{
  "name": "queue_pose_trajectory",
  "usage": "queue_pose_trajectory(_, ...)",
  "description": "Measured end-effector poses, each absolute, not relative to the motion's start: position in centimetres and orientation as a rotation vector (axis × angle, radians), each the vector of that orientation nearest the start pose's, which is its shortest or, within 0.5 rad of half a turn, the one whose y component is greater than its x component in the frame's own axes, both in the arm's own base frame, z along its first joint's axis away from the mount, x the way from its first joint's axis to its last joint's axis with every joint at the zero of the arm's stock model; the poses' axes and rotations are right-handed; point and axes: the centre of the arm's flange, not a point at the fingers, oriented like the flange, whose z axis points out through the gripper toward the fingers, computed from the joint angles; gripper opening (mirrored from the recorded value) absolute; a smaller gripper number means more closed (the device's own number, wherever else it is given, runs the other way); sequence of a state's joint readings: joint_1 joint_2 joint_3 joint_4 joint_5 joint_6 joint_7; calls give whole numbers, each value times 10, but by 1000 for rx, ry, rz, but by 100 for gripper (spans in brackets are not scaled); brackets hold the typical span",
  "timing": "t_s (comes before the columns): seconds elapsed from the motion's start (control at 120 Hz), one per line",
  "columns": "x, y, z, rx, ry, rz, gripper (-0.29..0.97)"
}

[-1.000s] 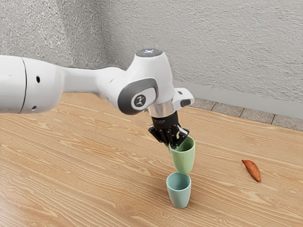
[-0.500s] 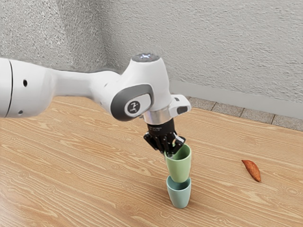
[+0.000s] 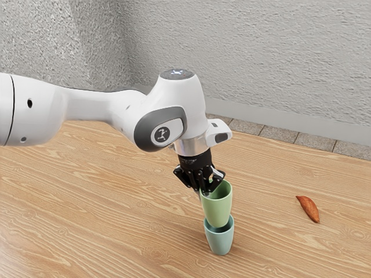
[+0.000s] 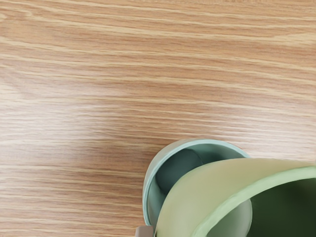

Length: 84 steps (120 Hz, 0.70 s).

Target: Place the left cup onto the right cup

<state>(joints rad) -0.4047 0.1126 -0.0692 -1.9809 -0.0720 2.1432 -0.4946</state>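
Black two-finger gripper (image 3: 206,184) pinches the rim of the pale green tapered cup (image 3: 217,204), holding it slightly tilted with its base inside the mouth of the blue-green cup (image 3: 220,237) on the wooden table (image 3: 87,226). I'd straighten the green cup over that mouth, ease it down until it seats, then let go gently. My arm reaches in from the exterior view's left, with the wrist aimed downward at a slight cant.

Bare bench (image 3: 87,220) is seen all around the green cup (image 3: 218,204), which is held with its base just inside the teal cup (image 3: 220,240). An orange object (image 3: 308,208) is laid well apart toward the exterior view's right; a wall (image 3: 278,52) is set behind.
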Motion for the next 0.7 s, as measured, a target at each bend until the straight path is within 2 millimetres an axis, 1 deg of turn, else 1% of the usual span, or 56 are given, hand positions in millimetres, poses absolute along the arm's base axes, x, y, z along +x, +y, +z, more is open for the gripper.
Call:
queue_pose_trajectory(0.025, 519, -269, 415, -3225, -97, -19, -8)
queue_pose_trajectory(0.192, 518, -271, 414, -3229, -116, -13, 29)
queue_pose_trajectory(0.275, 518, -271, 415, -3230, -123, -13, 42)
queue_pose_trajectory(0.308, 517, -271, 419, -3232, -127, -21, 46)
queue_pose_trajectory(0.383, 515, -272, 439, -3241, -122, -69, 52)
queue_pose_trajectory(0.45, 512, -273, 451, -3245, -117, -98, 56)
queue_pose_trajectory(0.542, 510, -273, 456, -3244, -117, -106, 60)
queue_pose_trajectory(0.7, 510, -272, 456, -3241, -126, -102, 64)
